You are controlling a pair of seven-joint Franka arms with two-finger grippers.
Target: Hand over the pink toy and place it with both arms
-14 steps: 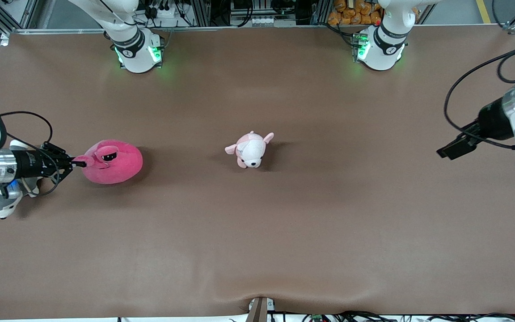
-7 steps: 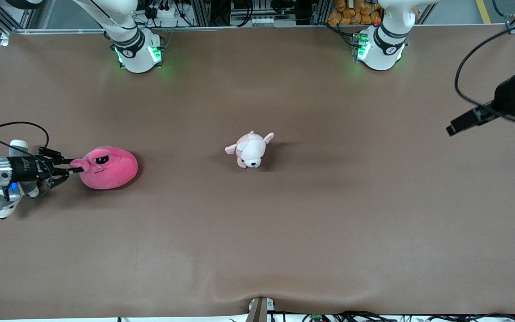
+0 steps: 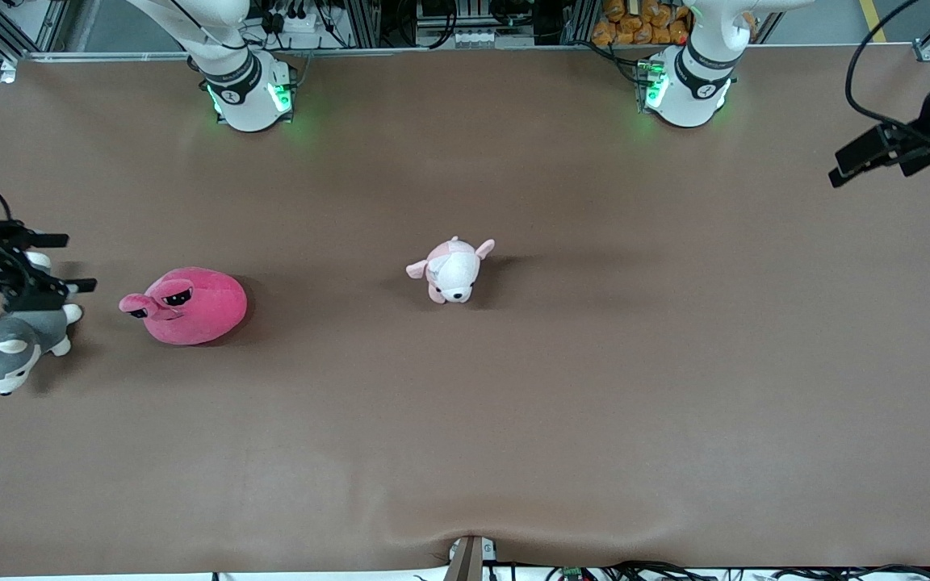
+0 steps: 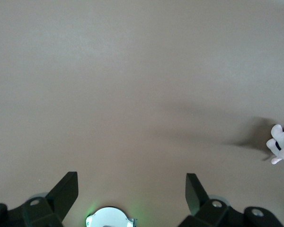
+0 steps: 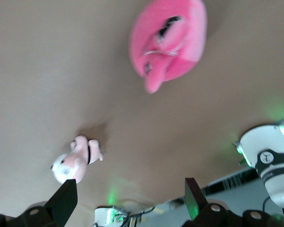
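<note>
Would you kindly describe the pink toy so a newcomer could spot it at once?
Look toward the right arm's end of the brown table. The pink toy lies there between the husky plush and the puppy plush. It alone is hot pink, a round blob with droopy black eyes and a protruding snout.

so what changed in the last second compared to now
The right pincer let go of the pink toy's snout, opened, and pulled back over the husky plush. The toy now rests free on the table. The left pincer, open, drew away toward its table edge. The puppy plush stayed put.
</note>
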